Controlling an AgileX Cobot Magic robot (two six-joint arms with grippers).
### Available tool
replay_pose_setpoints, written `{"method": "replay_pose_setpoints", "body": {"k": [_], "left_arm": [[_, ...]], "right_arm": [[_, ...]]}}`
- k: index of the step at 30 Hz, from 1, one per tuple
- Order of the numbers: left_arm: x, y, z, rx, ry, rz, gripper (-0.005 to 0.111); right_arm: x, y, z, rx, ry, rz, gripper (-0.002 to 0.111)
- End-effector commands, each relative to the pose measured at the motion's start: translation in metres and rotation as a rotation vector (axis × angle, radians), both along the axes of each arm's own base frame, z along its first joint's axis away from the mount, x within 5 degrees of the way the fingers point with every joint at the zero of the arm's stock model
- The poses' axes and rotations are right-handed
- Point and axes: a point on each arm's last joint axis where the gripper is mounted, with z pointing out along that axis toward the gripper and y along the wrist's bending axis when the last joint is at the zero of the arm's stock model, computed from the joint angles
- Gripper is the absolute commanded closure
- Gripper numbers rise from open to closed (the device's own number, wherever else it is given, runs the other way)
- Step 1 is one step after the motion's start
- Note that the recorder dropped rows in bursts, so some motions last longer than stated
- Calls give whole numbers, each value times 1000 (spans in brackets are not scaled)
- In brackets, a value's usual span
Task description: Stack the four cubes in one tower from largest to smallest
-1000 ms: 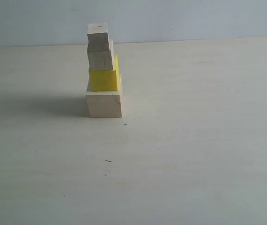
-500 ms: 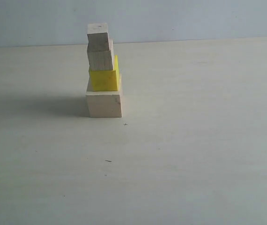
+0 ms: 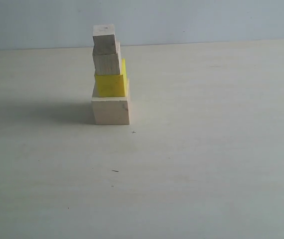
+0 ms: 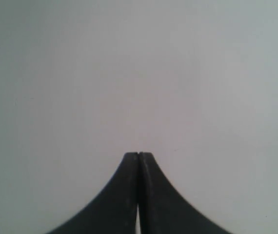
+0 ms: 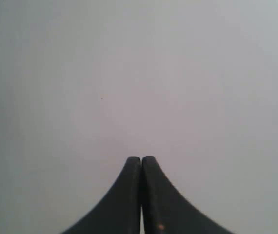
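1. Pale table [image 3: 207, 174]: the near stretch carries only a few dark specks [image 3: 114, 171]. Neither arm shows above it in the exterior view.
2. Tower [image 3: 110, 74], left of centre and toward the far side. The large wood cube [image 3: 110, 111] rests on the table, then come the yellow cube [image 3: 110, 85], the medium wood cube [image 3: 106, 63] and the small wood cube [image 3: 104, 37]. Each broader block lies under a narrower one, so every layer has full support, though the upper three sit slightly left of centre. The task looks complete.
3. Grey wall [image 3: 207, 20], beyond the table's far edge.
4. Left gripper [image 4: 138, 154] and right gripper [image 5: 141, 158], seen in the wrist views only. The fingers of each are pressed together and hold nothing, over a plain pale surface. They appear parked clear of the tower so that nothing can knock it.
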Motion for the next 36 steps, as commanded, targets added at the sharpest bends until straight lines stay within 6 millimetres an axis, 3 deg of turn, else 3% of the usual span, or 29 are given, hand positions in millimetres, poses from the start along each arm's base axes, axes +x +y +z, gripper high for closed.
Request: {"method": "replay_pose_setpoints", "body": {"k": [1,5,10,20,28,36], "left_arm": [[0,-1,-7,10,17,-8,107],[-5,-2,-45,96,209,5,107],[-14,5,-84,-14,446,73,107],[-13,5,-147,-9,550,72,107],[-10,6,-159,-18,575,74,107],[-2,6,-194,-48,603,69,107]], "right_arm": [[-1,0,-1,-1,0,-1,108],[-1,-1,-1,0,-1,-3,108],[-1,-1,-1,0,-1,-5,108],[-1,-1,-1,0,-1,-5,108],[-1,-1,-1,0,-1,-5,108],[-1,-1,-1,0,-1,-5,108]]}}
